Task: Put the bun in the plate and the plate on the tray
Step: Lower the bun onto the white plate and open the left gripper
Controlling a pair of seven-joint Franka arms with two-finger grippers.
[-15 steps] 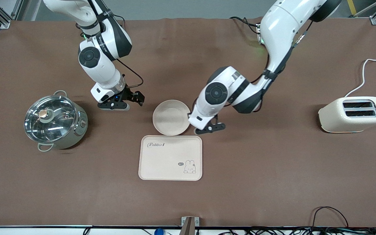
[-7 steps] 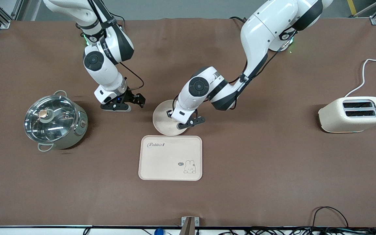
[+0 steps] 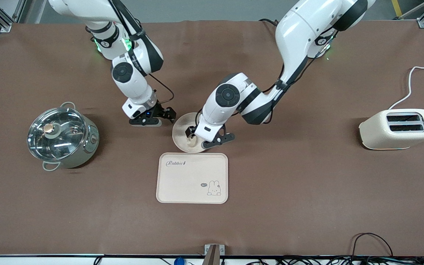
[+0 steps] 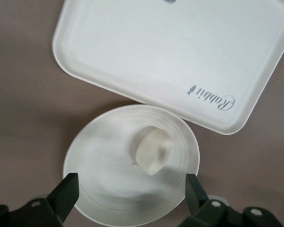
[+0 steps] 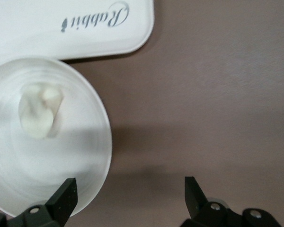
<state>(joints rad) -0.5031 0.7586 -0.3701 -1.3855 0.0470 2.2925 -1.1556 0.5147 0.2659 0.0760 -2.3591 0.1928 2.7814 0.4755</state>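
Observation:
The bun lies in the round plate, free of any finger. It also shows in the left wrist view and in the right wrist view. My left gripper is open just above the plate, its jaws wide apart and empty. My right gripper is open and empty over the bare table beside the plate, toward the right arm's end. The tray lies nearer the front camera, next to the plate.
A steel pot with a glass lid stands toward the right arm's end. A cream toaster with a white cable stands toward the left arm's end. The tray's corner shows in both wrist views.
The left gripper moved from beside the plate to over it, and the bun now lies in the plate. The right gripper moved closer to the plate.

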